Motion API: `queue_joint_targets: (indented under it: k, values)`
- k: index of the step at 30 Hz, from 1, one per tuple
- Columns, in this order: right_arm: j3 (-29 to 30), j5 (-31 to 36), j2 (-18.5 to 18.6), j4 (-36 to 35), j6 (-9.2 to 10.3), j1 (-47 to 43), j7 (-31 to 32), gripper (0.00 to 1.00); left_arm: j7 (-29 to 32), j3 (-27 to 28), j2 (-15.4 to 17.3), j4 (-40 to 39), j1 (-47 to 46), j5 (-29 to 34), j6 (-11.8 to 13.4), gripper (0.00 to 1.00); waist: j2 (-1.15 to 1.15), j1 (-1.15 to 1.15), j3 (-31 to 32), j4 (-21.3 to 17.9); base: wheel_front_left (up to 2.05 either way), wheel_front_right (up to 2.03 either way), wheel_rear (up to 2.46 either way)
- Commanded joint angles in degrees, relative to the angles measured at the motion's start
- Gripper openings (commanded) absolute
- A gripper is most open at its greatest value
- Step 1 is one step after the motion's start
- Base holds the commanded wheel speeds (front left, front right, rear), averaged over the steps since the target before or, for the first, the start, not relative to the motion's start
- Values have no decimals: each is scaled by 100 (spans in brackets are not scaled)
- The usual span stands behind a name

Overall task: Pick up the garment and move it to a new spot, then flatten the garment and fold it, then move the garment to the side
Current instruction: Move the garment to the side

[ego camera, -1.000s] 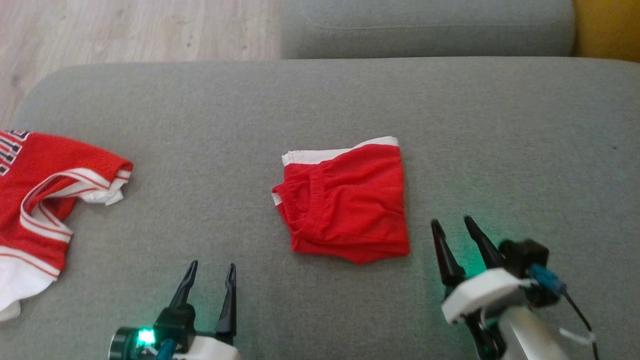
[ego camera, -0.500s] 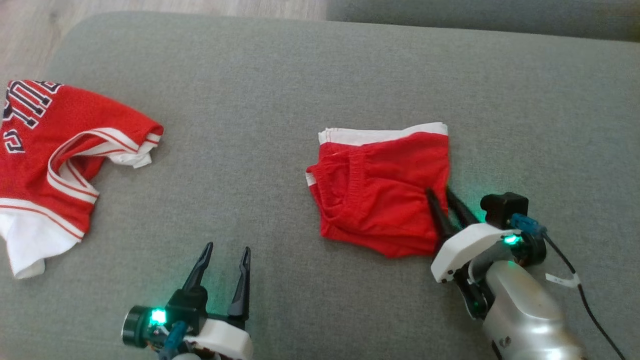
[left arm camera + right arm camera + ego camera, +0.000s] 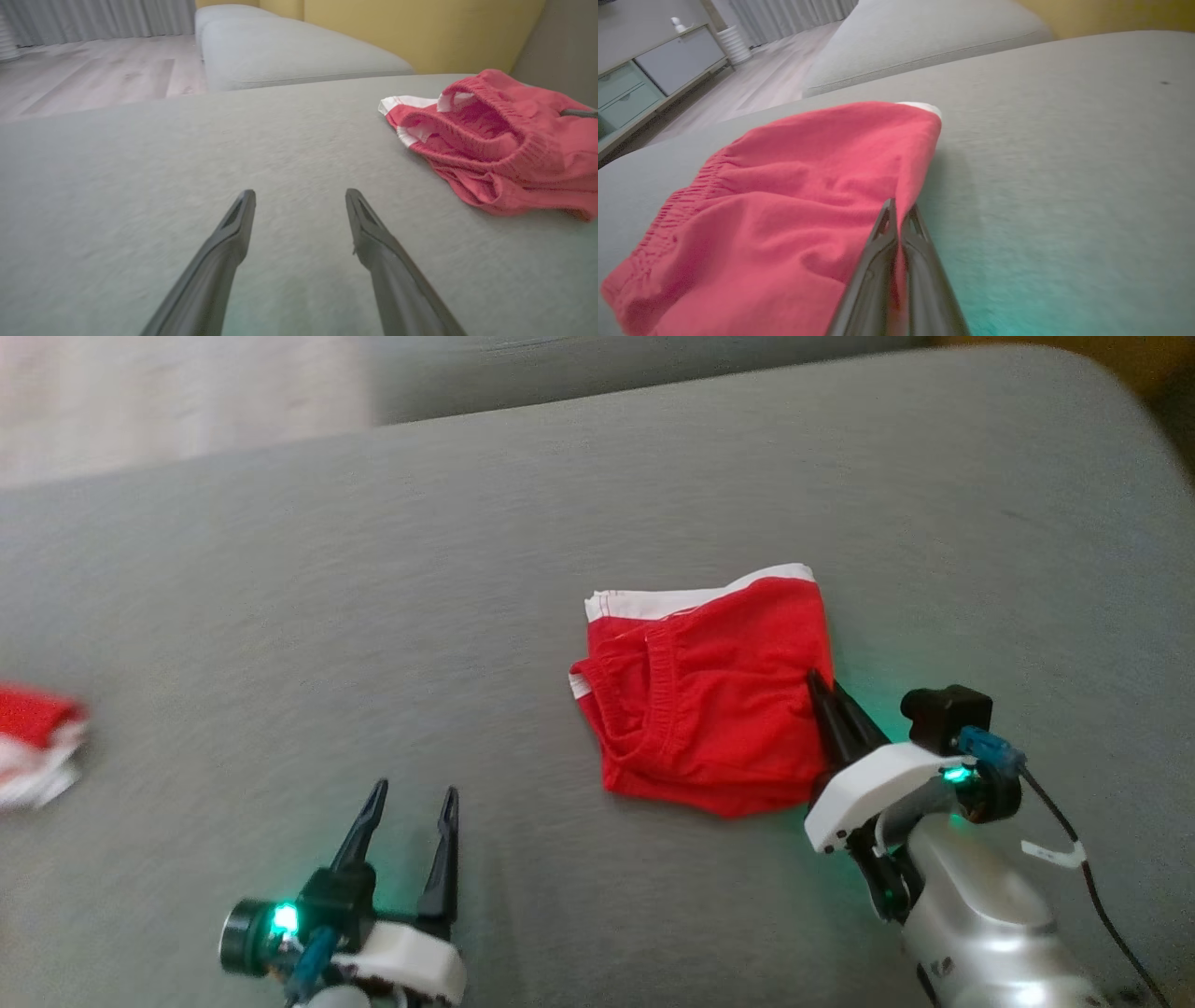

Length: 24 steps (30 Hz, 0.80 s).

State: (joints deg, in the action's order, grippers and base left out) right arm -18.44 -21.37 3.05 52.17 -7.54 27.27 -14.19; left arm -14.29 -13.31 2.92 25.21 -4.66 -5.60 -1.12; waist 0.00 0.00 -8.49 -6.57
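The left tool (image 3: 415, 789) is hanging released, fingers apart, over the grey fabric sofa seat (image 3: 373, 616). The right tool (image 3: 822, 679) is pinching the right edge of the folded red-and-white cloth shorts (image 3: 700, 709) lying mid-seat (folding looks done); only the move aside is remaining.

Head view: from high above, looking steeply down on the grey cushion (image 3: 467, 569), framed slightly askew. Left wrist view: low over that cushion, facing along the left gripper (image 3: 300, 193) toward the wooden floor (image 3: 93, 74) and a second cushion (image 3: 289, 51), red shorts (image 3: 504, 154) at its right. Right wrist view: close against the shorts' edge, along the right gripper (image 3: 901, 205). All three share the shorts.
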Motion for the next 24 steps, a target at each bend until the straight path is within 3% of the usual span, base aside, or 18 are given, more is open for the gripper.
queue_joint_targets:
  k: [1, 5, 11, 17, 24]
  values:
    - [-104, 72, -17, -225, 5, -98, -79, 0, -71, 65, -2, -207, -337, -66, -17, 100, 0, 0, 82, -1131, 0, 0, 0]
    - [-130, 85, -17, -387, 5, -190, -80, 0, -71, -173, -3, -286, -539, -126, -17, 100, 0, 0, -11, -1716, 0, 0, 0]
    - [-200, 25, -17, -500, 5, -271, -80, 0, -71, -486, -3, -286, -642, -356, 14, 100, 0, 0, -87, -2131, 0, 0, 0]
    - [-156, 496, -17, -362, 5, 31, -80, 0, -71, -639, -3, -128, -665, -459, 62, 100, 0, 0, -215, -2008, 0, 0, 0]
    - [410, 1491, 219, 147, 5, 1011, -35, 0, -71, -569, -3, -32, -751, -271, -2, 100, 0, 0, -456, -1449, 0, 0, 0]
